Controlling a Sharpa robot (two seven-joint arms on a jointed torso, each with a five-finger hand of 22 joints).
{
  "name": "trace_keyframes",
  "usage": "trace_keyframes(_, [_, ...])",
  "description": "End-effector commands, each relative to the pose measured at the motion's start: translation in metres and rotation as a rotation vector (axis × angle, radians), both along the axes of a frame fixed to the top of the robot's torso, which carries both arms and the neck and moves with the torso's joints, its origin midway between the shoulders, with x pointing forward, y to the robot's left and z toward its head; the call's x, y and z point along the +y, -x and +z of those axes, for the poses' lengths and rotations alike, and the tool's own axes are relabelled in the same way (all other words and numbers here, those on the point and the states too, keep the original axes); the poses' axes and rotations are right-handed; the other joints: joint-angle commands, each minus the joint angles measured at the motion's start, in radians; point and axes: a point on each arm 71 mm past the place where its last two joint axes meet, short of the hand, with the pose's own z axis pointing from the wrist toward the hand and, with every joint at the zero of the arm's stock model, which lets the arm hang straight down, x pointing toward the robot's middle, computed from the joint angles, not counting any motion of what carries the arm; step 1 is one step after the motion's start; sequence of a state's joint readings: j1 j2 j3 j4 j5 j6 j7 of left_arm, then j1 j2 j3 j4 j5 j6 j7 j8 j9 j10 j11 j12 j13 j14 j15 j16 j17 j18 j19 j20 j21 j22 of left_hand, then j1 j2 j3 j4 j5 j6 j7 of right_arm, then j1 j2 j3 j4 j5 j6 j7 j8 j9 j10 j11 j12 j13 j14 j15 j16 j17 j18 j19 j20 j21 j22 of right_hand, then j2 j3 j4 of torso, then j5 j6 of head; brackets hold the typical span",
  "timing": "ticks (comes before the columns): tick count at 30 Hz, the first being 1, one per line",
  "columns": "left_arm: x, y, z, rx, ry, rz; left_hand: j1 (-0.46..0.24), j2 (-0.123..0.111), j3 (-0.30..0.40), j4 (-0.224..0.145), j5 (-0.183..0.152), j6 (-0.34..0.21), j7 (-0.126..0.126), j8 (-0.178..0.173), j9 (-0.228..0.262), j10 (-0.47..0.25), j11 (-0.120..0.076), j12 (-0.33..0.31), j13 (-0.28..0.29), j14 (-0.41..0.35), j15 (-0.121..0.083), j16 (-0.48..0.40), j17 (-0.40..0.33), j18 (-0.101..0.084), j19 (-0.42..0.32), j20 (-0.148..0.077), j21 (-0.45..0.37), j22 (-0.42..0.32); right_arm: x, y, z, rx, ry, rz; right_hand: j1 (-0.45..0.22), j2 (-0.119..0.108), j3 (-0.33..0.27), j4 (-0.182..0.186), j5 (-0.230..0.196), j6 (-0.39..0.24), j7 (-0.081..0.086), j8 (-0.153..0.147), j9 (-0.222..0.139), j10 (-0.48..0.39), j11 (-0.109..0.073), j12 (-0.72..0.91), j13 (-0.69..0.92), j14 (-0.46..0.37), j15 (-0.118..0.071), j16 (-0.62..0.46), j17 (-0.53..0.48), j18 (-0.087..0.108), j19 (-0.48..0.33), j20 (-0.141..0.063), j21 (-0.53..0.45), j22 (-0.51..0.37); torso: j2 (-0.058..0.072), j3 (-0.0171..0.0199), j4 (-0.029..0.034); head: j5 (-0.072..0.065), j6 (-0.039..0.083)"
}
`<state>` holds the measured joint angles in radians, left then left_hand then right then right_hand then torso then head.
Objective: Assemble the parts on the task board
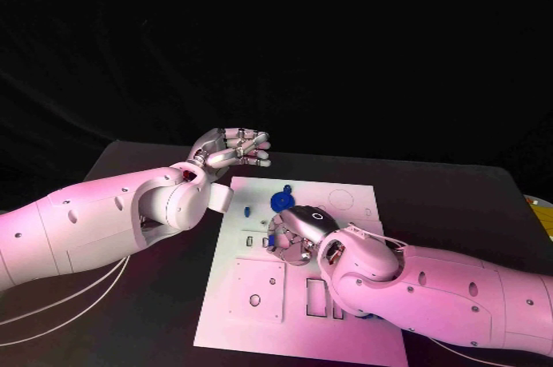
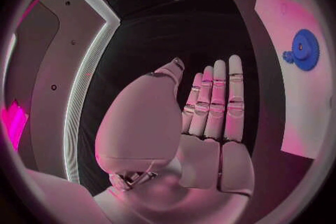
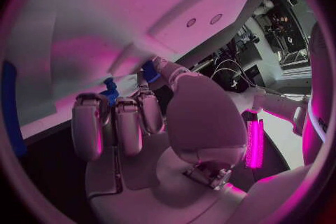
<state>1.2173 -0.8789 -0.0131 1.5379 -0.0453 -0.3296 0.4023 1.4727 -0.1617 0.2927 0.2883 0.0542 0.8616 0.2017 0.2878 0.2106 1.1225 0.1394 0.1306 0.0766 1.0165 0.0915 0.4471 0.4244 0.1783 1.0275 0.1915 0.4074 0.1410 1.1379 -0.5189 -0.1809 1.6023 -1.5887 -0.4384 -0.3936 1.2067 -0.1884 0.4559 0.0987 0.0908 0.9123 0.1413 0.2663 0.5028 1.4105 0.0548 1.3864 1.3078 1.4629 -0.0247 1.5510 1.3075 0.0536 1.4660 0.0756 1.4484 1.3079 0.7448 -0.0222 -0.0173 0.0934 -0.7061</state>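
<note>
The white task board (image 1: 346, 203) lies in the middle of the black table. A large blue gear (image 1: 282, 201) meshes with a small blue gear (image 1: 284, 189) near the board's far edge; the large gear (image 2: 306, 49) also appears in the left wrist view. My right hand (image 1: 295, 235) is above the board's middle, its fingers curled around a small blue part (image 3: 108, 92) that peeks out between thumb and fingers. My left hand (image 1: 234, 149) hovers above the board's far left corner, holding nothing, with its fingers (image 2: 217, 101) straight.
Another small blue part (image 1: 245, 209) sits by the board's left edge. Rectangular cut-outs (image 1: 317, 297) and a raised square plate (image 1: 256, 291) take up the board's near half, partly under my right forearm. Black table (image 1: 461, 199) runs on each side.
</note>
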Motion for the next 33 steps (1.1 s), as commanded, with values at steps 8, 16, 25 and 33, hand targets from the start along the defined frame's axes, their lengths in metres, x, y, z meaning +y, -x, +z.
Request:
trace_keyframes(8, [-0.001, 0.000, 0.001, -0.003, 0.009, -0.015, -0.002, 0.000, 0.007, -0.001, -0.003, 0.000, 0.008, -0.003, -0.001, 0.002, 0.007, -0.002, -0.001, -0.003, 0.001, 0.003, 0.001, 0.003, -0.004, -0.002, 0.005, -0.001, -0.001, 0.000, -0.002, -0.007, 0.015, -0.006, 0.000, -0.012, -0.021, 0.006, -0.016, -0.036, 0.006, -0.017, -0.005, -0.022, 0.009, -0.018, 0.036, 0.091, 0.014, -0.003, 0.183, -0.010, 0.018, 0.015, -0.013, 0.100, 0.000, 0.0001, -0.0002, 0.000, 0.000])
trace_keyframes(16, [-0.001, 0.000, 0.001, -0.003, 0.009, -0.013, -0.002, 0.000, 0.007, -0.001, -0.003, 0.000, 0.008, -0.003, -0.001, 0.002, 0.007, -0.002, -0.001, -0.003, 0.001, 0.003, 0.001, 0.003, -0.004, -0.002, 0.005, -0.001, -0.002, 0.000, -0.001, -0.017, -0.002, -0.009, -0.008, -0.023, -0.061, 0.026, -0.032, -0.059, 0.011, -0.026, -0.006, -0.036, 0.014, -0.028, 0.026, 0.090, 0.019, -0.003, 0.181, -0.009, 0.015, 0.021, -0.019, 0.095, -0.001, 0.0003, -0.0006, -0.001, 0.001])
trace_keyframes(25, [0.001, -0.001, 0.000, -0.002, 0.007, -0.009, -0.002, 0.000, 0.007, -0.001, -0.003, 0.000, 0.008, -0.003, -0.001, 0.002, 0.007, -0.002, -0.001, -0.003, 0.001, 0.003, 0.001, 0.003, -0.004, -0.002, 0.005, -0.001, -0.005, 0.003, 0.004, -0.039, -0.043, -0.010, -0.010, -0.030, -0.093, 0.042, -0.031, -0.069, 0.014, -0.030, -0.006, -0.039, 0.017, -0.030, 0.024, 0.090, 0.022, -0.004, 0.181, -0.009, 0.015, 0.024, -0.020, 0.096, 0.000, 0.0005, -0.0002, -0.002, 0.001])
trace_keyframes(33, [0.003, -0.002, -0.003, 0.025, -0.027, -0.018, -0.025, -0.004, -0.004, 0.002, -0.003, 0.001, 0.004, -0.007, 0.000, 0.018, 0.001, -0.004, 0.002, 0.034, -0.008, 0.035, 0.025, 0.005, 0.018, -0.009, 0.024, 0.006, -0.026, 0.005, 0.021, -0.067, -0.156, 0.005, -0.005, -0.019, -0.110, 0.056, -0.028, -0.072, 0.015, -0.030, -0.004, -0.038, 0.018, -0.028, 0.026, 0.088, 0.023, -0.006, 0.174, -0.006, 0.010, 0.025, -0.029, 0.086, -0.002, 0.0000, 0.0006, -0.004, 0.002])
